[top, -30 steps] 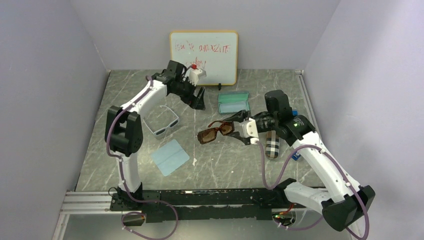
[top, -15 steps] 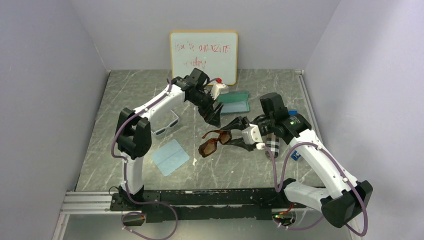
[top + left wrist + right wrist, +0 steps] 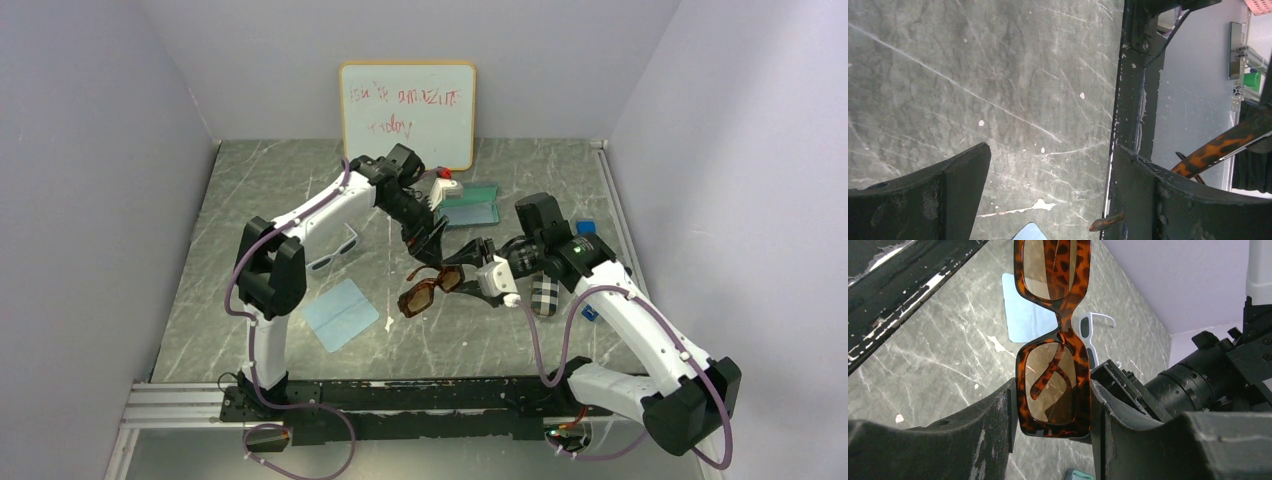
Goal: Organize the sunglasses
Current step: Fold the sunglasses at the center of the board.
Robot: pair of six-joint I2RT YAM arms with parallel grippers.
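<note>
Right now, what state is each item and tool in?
Tortoiseshell amber-lensed sunglasses: held aloft by right tool.
White-framed dark-lensed sunglasses: lying free.
Teal oblong case: seemingly open.
Plaid oblong case: closed.
Light-blue square cloth: flat.
Left tool: open, empty.
Right tool: shut on sunglasses.

The left arm (image 3: 320, 205) and the right arm (image 3: 640, 320) both have white shells on the links and black housings at the joints. A purple cable (image 3: 233, 285) loops loosely along each. The right wrist bears a small green light (image 3: 577, 243). The left wrist has a white block (image 3: 443, 190) with a red spot. The fingers of the left gripper (image 3: 1048, 155) and right gripper (image 3: 1053, 390) are black, broad, wedge-shaped, scuffed and flecked grey.
</note>
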